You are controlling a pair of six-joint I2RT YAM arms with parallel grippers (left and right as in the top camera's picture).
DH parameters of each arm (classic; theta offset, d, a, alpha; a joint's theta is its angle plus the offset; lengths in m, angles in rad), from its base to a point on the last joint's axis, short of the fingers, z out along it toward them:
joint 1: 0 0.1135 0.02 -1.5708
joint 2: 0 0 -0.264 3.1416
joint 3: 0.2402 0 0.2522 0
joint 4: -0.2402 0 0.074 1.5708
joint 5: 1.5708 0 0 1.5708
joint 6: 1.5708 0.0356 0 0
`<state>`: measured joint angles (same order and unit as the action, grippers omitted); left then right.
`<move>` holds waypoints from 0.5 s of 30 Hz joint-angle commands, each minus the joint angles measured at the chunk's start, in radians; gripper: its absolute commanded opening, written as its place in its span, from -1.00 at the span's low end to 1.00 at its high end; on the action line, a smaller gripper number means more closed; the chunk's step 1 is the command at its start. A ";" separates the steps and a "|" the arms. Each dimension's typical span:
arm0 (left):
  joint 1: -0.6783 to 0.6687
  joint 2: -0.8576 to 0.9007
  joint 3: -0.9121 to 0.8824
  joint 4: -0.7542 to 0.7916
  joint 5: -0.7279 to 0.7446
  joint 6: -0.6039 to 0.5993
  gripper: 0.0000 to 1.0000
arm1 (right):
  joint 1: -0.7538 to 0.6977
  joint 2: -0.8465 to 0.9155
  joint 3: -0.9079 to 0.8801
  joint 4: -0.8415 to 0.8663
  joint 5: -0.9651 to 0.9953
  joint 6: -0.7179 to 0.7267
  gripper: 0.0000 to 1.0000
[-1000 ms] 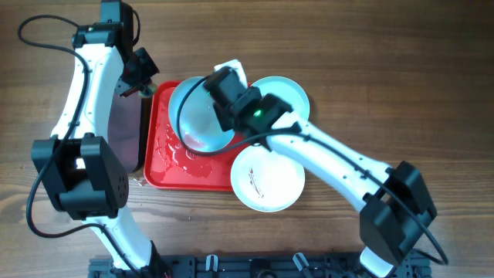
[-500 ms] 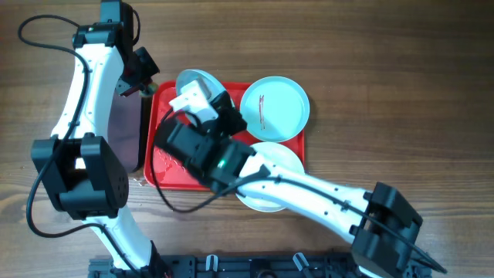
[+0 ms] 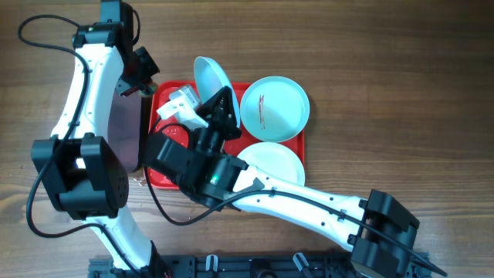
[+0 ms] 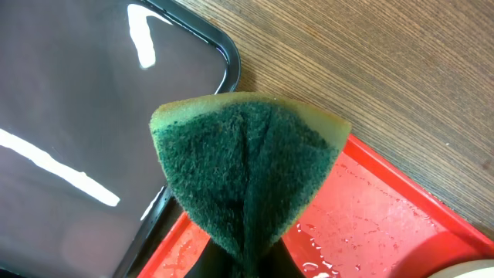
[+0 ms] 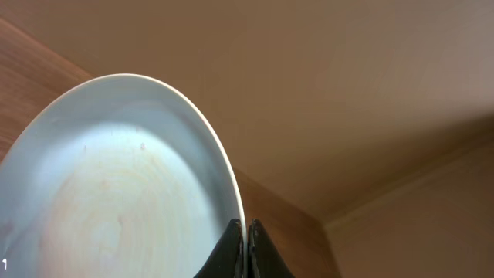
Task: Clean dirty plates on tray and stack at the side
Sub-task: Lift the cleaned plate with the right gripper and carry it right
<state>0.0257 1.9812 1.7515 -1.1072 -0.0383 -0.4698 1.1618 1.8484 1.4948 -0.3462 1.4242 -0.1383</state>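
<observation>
Fingers [image 5: 231,255] of the right gripper [image 5: 246,233] pinch the white plate [image 3: 212,77] by its rim, tipped on edge; left gripper [image 3: 141,73], squeezing the sponge [image 4: 243,170], sits near, off to its left.

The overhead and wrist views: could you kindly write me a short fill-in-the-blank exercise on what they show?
The left tool grips a green ____.
The right tool pinches a tilted plate by its ____.
The wet tray beside the black tray is coloured ____.
Missing: sponge; rim; red.
</observation>
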 commanded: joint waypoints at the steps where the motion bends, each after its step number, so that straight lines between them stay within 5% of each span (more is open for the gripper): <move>1: 0.005 -0.012 0.008 0.003 0.008 -0.006 -0.92 | 0.004 -0.016 0.014 0.024 0.048 -0.051 -0.91; 15: 0.005 -0.012 0.008 0.003 0.008 -0.007 -0.92 | 0.004 -0.016 0.014 0.237 0.063 -0.281 -0.91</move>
<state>0.0257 1.9812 1.7515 -1.1072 -0.0383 -0.4698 1.1618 1.8484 1.4948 -0.1188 1.4536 -0.3645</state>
